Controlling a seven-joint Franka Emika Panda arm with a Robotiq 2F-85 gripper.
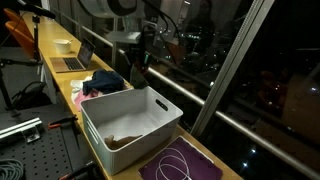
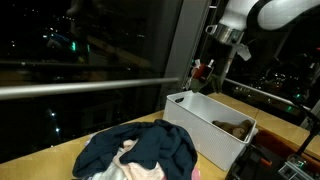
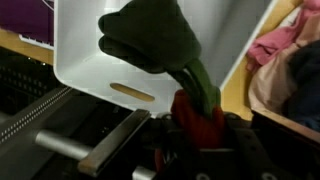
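One dark-green soft toy (image 3: pixel 150 40), limp, pinched in the gripper (image 3: pixel 198 112); white plastic bin (image 3: pixel 85 60) close below the hand. We judge it light, soft: grip bunched plush.

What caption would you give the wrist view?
Gripper holding a dark green soft toy by the white bin.
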